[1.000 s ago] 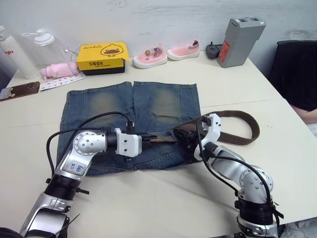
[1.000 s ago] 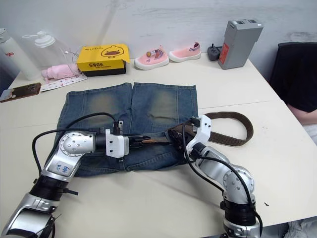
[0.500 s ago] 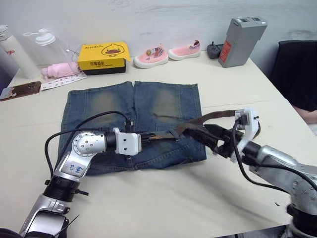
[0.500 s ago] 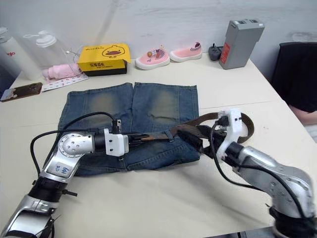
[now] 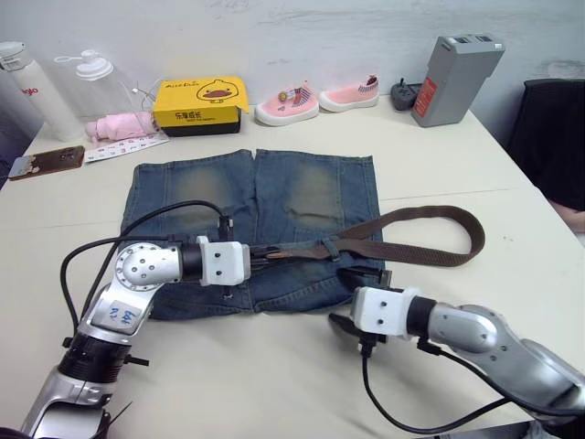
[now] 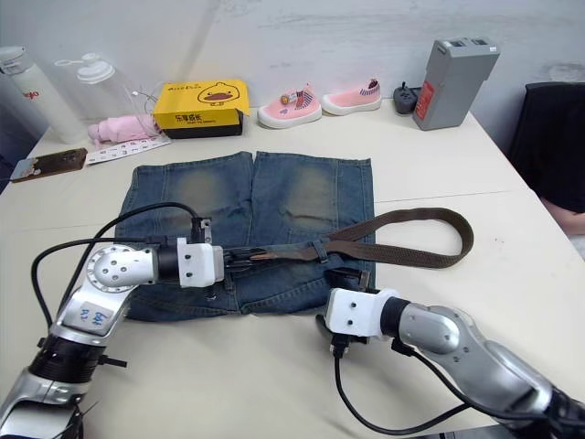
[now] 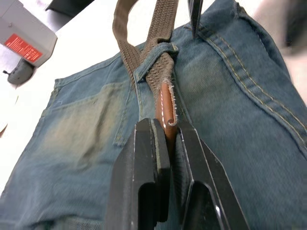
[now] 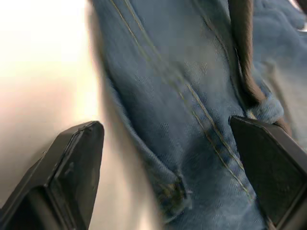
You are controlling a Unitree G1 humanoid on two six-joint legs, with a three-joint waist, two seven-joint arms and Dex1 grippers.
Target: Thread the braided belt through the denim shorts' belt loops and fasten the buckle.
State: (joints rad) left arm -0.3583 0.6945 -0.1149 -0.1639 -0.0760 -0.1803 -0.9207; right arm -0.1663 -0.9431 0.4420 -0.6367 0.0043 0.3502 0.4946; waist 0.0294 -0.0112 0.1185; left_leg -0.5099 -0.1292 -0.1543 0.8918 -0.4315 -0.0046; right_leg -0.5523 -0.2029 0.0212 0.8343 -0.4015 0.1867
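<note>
- Braided belt (image 5: pixel 416 233) lies across the denim shorts (image 5: pixel 274 197), passing under one belt loop (image 7: pixel 156 52).
- Left gripper (image 7: pixel 165 143) is clamped on the stiff leather tip (image 7: pixel 166 108).
- Right gripper (image 8: pixel 168 167) is spread wide and empty at the waistband.
- Webbing looks limp and light; grip the stiffer tip.

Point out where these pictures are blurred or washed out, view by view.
Right wrist view: soft all over, shorts smeared, table bleached to white glare. Left wrist view: belt tip sharp, far corner blurred. Head views: evenly lit, crisp, soft shadows under both arms.
</note>
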